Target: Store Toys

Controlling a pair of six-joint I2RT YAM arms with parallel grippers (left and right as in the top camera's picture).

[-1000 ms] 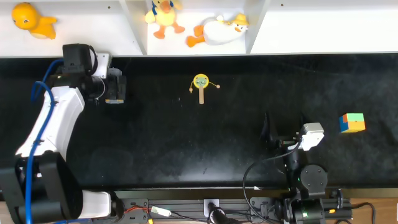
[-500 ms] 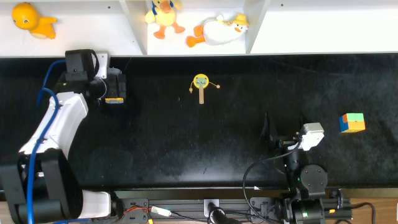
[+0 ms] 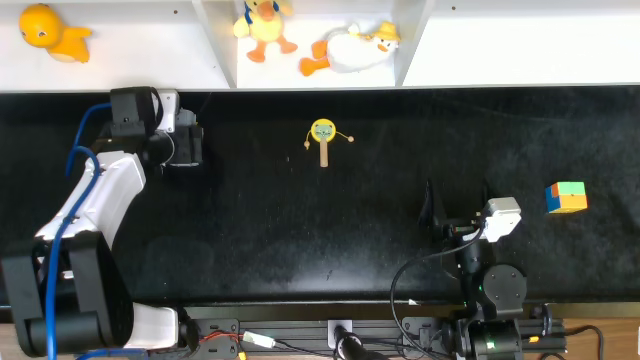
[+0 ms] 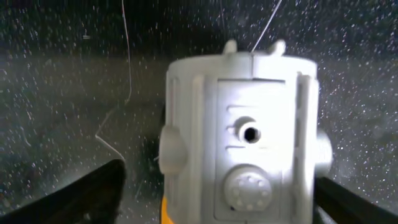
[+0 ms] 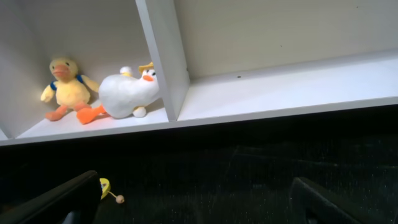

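Six toys are showing. Three plush birds are sitting in the white shelf [image 3: 480, 45]: one orange duck [image 3: 52, 32] alone in the left compartment, one yellow duck [image 3: 264, 25] and one white goose [image 3: 355, 47] sharing the middle compartment. On the black desk [image 3: 300, 230], one yellow rattle [image 3: 323, 133] is lying mid-desk and one coloured cube [image 3: 566, 197] is sitting far right. The left gripper [image 3: 185, 148] is hanging over one grey robot toy [image 4: 249, 137] near the shelf, its fingers [image 4: 93, 193] standing wide either side, a gap showing on one side. The right gripper [image 3: 456, 205] is facing the shelf, its fingers [image 5: 68, 199] spread wide and holding nothing.
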